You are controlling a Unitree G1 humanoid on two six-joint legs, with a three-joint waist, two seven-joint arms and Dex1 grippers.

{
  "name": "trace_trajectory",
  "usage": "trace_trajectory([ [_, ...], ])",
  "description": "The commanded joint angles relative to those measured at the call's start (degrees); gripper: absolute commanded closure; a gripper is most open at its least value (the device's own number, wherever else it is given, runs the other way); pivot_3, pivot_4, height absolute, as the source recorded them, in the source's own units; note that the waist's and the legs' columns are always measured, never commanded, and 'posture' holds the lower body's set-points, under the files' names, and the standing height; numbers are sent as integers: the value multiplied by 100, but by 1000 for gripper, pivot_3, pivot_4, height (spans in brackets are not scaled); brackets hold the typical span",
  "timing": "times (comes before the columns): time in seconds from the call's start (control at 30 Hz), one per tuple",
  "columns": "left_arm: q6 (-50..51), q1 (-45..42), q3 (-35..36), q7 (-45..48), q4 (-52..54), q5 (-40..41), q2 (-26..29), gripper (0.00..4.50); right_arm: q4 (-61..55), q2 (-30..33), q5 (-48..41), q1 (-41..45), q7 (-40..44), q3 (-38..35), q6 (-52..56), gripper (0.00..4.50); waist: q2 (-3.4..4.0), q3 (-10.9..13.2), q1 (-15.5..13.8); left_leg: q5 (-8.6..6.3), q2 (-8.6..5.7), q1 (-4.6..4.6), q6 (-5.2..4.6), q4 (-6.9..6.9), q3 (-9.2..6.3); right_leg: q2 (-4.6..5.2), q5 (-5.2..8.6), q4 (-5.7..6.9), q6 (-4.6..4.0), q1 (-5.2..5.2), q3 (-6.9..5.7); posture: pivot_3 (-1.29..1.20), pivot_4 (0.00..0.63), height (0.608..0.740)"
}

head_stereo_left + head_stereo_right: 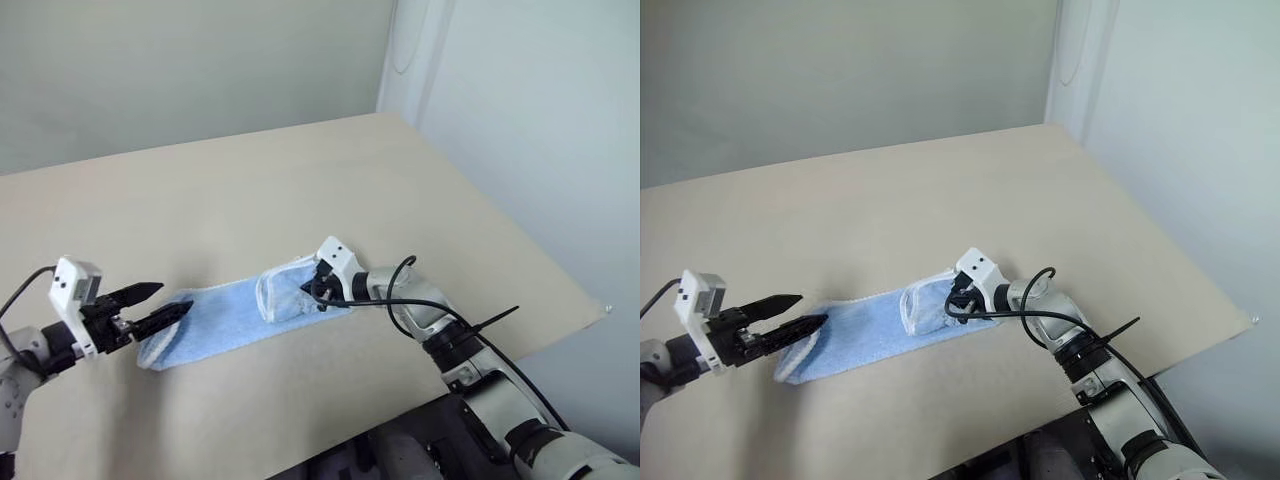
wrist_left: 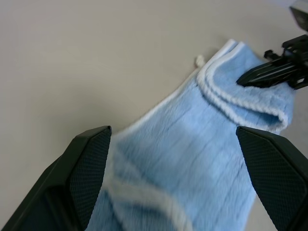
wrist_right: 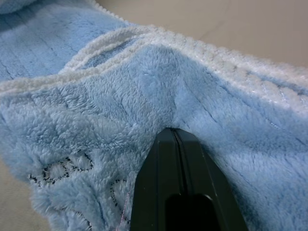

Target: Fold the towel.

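Note:
The towel [image 1: 225, 315] is a light blue cloth with a white border, lying as a long narrow strip near the table's front edge. Its right end is doubled over into a raised fold [image 1: 280, 292]. My right gripper [image 1: 306, 290] is shut, and its tips press into that fold; the right wrist view shows the joined fingers [image 3: 169, 159] nosing into the pile. My left gripper [image 1: 165, 302] is open at the strip's left end, with one finger over the cloth. In the left wrist view the towel [image 2: 192, 159] stretches away between the spread fingers, and a small white tag [image 2: 199, 60] sticks out beside it.
The beige table [image 1: 300, 180] stretches far behind the towel. Its right edge [image 1: 560, 270] drops off close to my right arm, and a pale wall stands beyond. A black cable [image 1: 400, 300] loops over my right wrist.

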State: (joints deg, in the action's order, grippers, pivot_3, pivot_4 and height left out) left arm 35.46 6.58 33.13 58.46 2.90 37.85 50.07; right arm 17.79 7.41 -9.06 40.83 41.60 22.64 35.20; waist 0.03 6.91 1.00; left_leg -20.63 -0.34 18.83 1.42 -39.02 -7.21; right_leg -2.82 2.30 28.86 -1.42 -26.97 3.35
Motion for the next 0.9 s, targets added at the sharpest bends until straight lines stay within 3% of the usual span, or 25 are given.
trace_trajectory([
  [0.03,208,165,487,108,-252,145,219,0,-512,25,-219,209,107,-416,-36,4459,-1,1,-7,0,0,4,0,0,-2,0,0,1,0,-4,0,0,150,740],
  [0.3,1735,627,1620,81,-790,1141,234,0,-922,141,-242,640,156,-684,-318,4459,-4,3,31,1,2,11,3,3,-2,-1,1,5,-2,-16,-2,0,150,740],
  [0.5,3050,1536,2378,-583,179,2354,-636,0,-899,172,-148,563,191,-601,-493,4459,-6,2,45,-8,2,11,11,6,-1,-1,4,0,-1,-14,3,0,150,740],
  [0.63,3363,2271,2746,-1036,958,3230,-1401,0,-958,138,-154,415,255,-488,-535,4459,-6,2,48,-19,2,2,10,6,-3,-1,34,-3,4,-6,1,0,150,740],
  [0.9,3047,2798,2459,-1931,1303,3526,-2180,0,-858,70,-107,375,302,-428,-604,4459,11,19,44,-21,15,-1,9,6,-3,-16,89,-61,23,25,-5,0,150,740],
])
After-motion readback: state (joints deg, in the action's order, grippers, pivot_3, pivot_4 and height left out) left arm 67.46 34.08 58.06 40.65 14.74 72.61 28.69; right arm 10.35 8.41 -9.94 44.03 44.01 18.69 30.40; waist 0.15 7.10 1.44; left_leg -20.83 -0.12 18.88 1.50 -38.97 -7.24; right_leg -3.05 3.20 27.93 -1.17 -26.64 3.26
